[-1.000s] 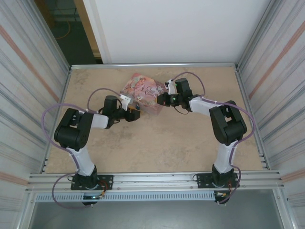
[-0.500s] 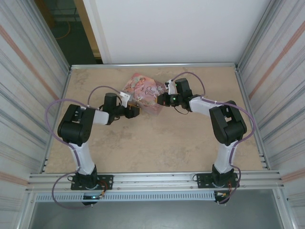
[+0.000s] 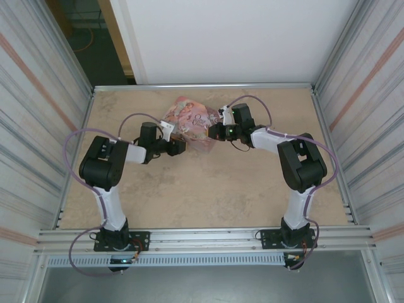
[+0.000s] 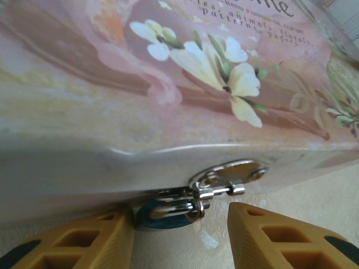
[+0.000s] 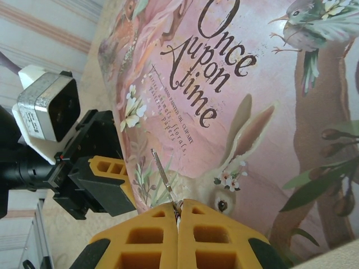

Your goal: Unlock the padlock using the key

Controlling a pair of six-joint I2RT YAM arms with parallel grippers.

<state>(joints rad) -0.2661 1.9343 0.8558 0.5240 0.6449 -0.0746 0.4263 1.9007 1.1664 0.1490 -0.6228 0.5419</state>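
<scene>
My left fingers point(image 4: 280, 241) are open, one on each side of the padlock point(image 4: 168, 212). The padlock hangs by its shackle from the hasp point(image 4: 227, 176) on the pink tin point(image 4: 168, 84), far centre on the bench point(image 3: 221, 189). My right fingers point(image 5: 178, 227) are closed on the key point(image 5: 164, 178), its blade lying over the tin's lid.

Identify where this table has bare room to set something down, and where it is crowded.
Free: the wide bare table between the near rail and the pink tin; also the far corners either side of the tin. Crowded: the tin's near edge, where the left claw and right claw sit.
</scene>
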